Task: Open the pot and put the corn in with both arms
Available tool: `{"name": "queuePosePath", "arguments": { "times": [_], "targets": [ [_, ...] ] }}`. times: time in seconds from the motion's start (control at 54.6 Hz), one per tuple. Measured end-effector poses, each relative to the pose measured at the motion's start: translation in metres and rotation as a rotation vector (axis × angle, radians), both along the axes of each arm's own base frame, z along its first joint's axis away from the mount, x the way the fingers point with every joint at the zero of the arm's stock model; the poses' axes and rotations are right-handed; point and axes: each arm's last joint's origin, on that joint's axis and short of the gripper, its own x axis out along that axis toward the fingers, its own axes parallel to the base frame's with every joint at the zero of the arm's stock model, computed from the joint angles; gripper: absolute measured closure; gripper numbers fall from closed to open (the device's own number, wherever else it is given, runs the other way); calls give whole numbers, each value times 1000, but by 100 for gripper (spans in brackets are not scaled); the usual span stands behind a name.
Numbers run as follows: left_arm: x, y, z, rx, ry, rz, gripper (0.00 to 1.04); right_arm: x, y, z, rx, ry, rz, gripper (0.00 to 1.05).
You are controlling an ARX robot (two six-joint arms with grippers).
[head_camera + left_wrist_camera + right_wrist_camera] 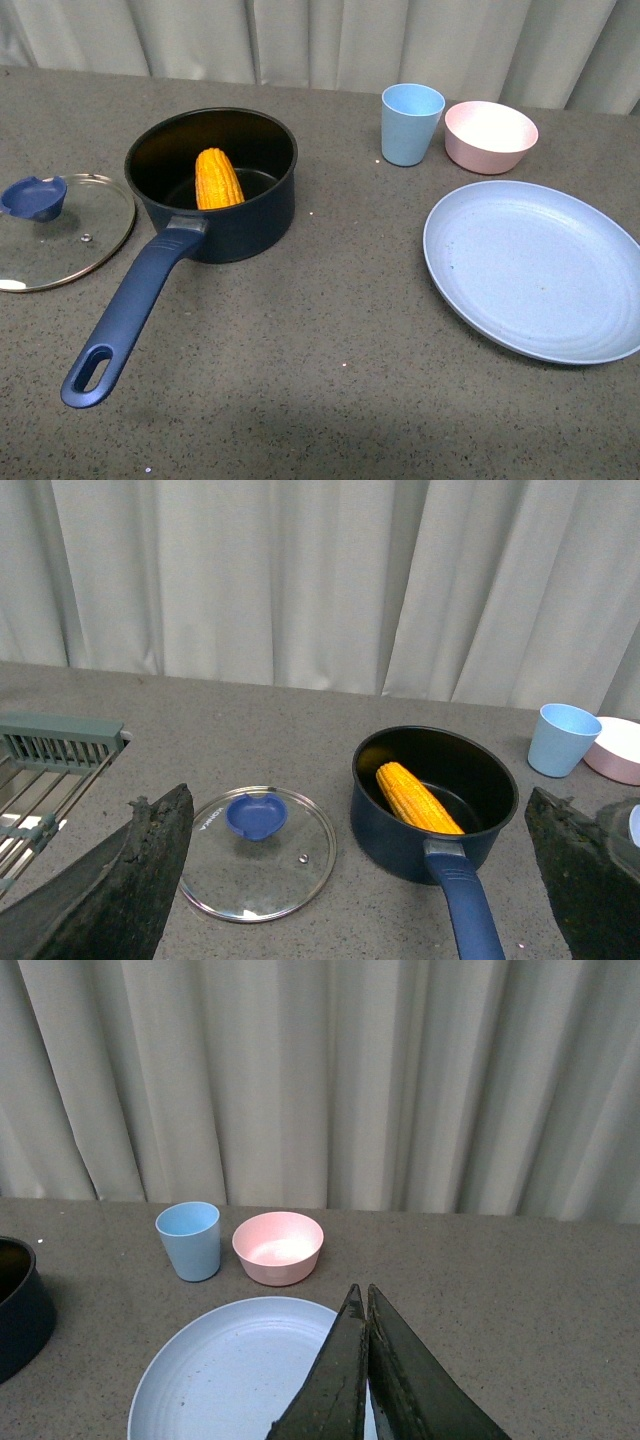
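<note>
The navy pot (pixel 215 195) stands uncovered at the left of the table, its long handle (pixel 125 315) pointing toward me. The yellow corn (pixel 218 178) leans inside it, also seen as the corn (pixel 415 798) in the pot (pixel 432 802) from the left wrist. The glass lid (pixel 55 230) with a blue knob lies flat to the pot's left. No arm shows in the front view. My left gripper (pixel 355 855) is open, raised and set back from lid (pixel 258 852) and pot. My right gripper (pixel 362 1305) is shut on nothing, above the plate.
A pale blue cup (pixel 411 123) and a pink bowl (pixel 490 135) stand at the back right. A large pale blue plate (pixel 535 270) lies at the right. A grey dish rack (pixel 50 770) sits to the left of the lid. Curtains hang behind the table.
</note>
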Motion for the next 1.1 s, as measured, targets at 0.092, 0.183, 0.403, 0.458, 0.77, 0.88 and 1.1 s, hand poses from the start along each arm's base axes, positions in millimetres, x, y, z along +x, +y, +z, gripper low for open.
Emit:
{"name": "queuePosePath", "arguments": {
  "times": [0.092,0.183,0.403,0.458,0.77,0.88,1.1],
  "targets": [
    [0,0,0,0,0,0,6,-3,0,0,0,-2,0,104],
    [0,0,0,0,0,0,6,-5,0,0,0,-2,0,104],
    [0,0,0,0,0,0,6,-10,0,0,0,-3,0,104],
    [0,0,0,0,0,0,6,-11,0,0,0,-3,0,104],
    [0,0,0,0,0,0,6,-21,0,-5,0,34,2,104],
    [0,0,0,0,0,0,6,-24,0,-3,0,2,3,104],
    [0,0,0,0,0,0,6,-24,0,-3,0,3,3,79]
  ]
}}
